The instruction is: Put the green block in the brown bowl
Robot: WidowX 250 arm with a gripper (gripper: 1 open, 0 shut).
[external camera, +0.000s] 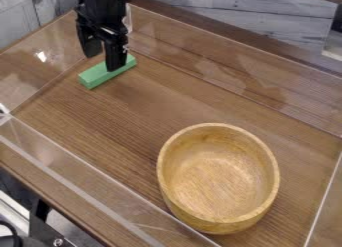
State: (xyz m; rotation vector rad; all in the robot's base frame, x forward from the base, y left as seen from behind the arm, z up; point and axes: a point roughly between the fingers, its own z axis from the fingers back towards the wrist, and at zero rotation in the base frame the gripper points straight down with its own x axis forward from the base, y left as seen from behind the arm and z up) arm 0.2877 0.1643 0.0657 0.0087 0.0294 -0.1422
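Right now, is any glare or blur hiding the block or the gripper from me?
Camera view: the gripper is dark and slightly soft, its fingers visibly apart; the green block reads clearly, its middle partly covered by the gripper; a little pale glare lies at upper left, off the block; the brown bowl is evenly lit.

The table (201, 101) looks like dark brown wood or a wood-look laminate, with long straight grain lines and a smooth, slightly glossy finish that picks up pale reflections near the far left. Clear panels (80, 181) (glass or acrylic, it is hard to tell which) edge the surface and glint where light strikes them. The brown bowl (219, 178) is light tan wood, matt to satin, with ring-like grain visible inside and a thick smooth rim. The green block (96, 75) has a plain, even, matt green surface. The gripper (103, 53) looks like matt black plastic or metal.
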